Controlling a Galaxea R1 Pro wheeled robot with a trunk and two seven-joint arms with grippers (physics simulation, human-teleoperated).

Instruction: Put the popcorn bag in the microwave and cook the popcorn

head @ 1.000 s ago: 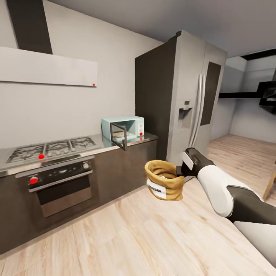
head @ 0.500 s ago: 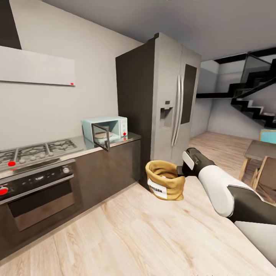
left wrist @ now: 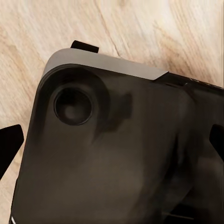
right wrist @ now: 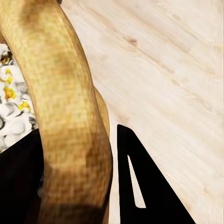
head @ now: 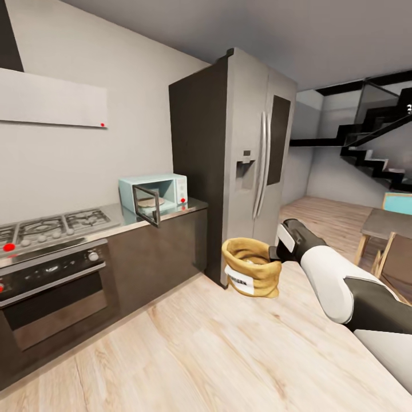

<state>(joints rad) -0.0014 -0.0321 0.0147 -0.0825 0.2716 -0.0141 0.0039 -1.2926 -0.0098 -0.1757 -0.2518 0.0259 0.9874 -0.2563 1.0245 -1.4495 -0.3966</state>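
Right gripper [head: 276,252] pinched the popcorn bag [head: 252,274] by its rolled rim, aloft over wood floor [head: 217,355]. Microwave [head: 153,193] door stood open. Left gripper state: open, empty.

I see the tan bag [head: 250,267] upright, held off the floor; mint microwave [head: 153,193] door open on worktop [head: 123,216].

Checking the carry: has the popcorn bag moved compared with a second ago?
Yes. Against the fridge, the popcorn bag, held at its rim by the right end effector, has gone from near its dark side to more level with its front door; the camera shifted too.
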